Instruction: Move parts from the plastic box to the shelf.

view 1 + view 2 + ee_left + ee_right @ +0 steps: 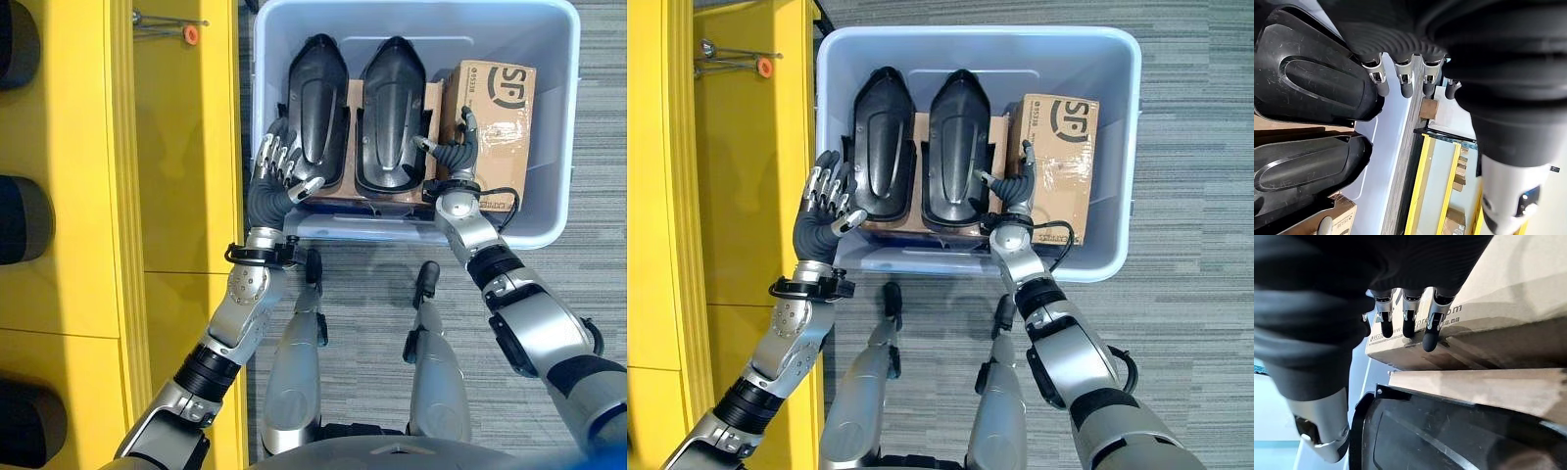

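You have the plastic box [549, 211] straight ahead on the grey carpet [588, 294], and in it two black moulded parts lie side by side: the left black part [315, 108] and the right black part [394, 113], both resting on a flat sheet of cardboard [353, 98]. A brown cardboard carton [498, 117] fills the right end of the box, just beside the right black part.

Your left hand [277, 174] sits at the box's left wall, next to the outer edge of the left black part; its fingers [1380, 81] are relaxed and slightly spread, thumb pointing toward the part, closed around nothing. Your right hand [453, 157] is inside the box in the gap between the right black part and the carton, fingers [1431, 328] loosely extended along the carton's side and thumb reaching toward the part, with nothing pinched.

The yellow shelf [186, 147] stands on your left, close against the box's left side. Dark rounded items [24, 220] sit on its far-left edge, and a thin metal tool with an orange tip [176, 27] lies near its top
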{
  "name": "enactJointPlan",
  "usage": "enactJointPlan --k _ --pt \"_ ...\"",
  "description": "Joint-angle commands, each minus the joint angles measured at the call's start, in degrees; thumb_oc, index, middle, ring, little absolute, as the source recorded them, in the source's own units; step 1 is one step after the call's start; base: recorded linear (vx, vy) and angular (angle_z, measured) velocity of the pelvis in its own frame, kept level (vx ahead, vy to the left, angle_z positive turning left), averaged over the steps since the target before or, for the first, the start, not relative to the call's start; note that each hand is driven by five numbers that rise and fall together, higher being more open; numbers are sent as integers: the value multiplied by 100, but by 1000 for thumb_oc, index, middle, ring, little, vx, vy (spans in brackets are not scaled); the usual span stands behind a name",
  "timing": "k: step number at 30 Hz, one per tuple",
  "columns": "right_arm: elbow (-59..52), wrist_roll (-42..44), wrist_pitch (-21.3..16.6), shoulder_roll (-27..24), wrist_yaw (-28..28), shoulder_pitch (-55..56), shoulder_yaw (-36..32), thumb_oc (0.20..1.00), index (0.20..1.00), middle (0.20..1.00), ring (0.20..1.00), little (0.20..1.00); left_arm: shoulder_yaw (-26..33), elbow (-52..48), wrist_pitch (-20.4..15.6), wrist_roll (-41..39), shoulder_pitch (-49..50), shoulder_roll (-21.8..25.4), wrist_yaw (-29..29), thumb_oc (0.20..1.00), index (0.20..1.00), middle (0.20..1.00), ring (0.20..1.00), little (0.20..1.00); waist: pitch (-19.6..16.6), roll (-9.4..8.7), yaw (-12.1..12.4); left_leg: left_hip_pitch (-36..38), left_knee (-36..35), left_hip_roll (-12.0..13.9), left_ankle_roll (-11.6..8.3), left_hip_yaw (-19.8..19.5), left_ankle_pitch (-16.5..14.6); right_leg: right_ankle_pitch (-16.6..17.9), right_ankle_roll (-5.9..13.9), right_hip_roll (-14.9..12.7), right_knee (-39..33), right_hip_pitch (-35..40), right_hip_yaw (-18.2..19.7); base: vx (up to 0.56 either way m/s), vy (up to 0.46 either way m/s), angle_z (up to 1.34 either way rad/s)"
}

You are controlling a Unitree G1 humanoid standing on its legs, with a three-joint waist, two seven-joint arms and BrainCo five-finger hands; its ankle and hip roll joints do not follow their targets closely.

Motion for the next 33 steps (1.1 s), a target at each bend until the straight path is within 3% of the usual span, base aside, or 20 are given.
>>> enactJointPlan --k 1,17,33 --pt "-253 -67 -43 -22 87 -164 154 1000 1000 1000 1000 1000 65 -453 -364 28 -14 262 -40 1000 1000 1000 1000 1000 146 -39 163 -244 175 -70 95 -117 -116 -586 60 -240 544 175 -54 1 -3 7" --pt "-1174 -349 -85 17 77 87 178 1000 1000 1000 1000 1000 121 -441 -359 45 32 260 18 1000 1000 1000 1000 1000 145 -90 145 -276 185 -82 110 -140 -124 -592 48 -237 559 152 -71 0 0 0" --pt "-882 -293 -52 58 29 -7 110 1000 1000 1000 1000 1000 75 -508 -353 17 4 297 0 1000 1000 1000 1000 1000 177 -74 150 -295 167 -90 122 -140 -110 -585 50 -229 579 103 -54 0 0 0"
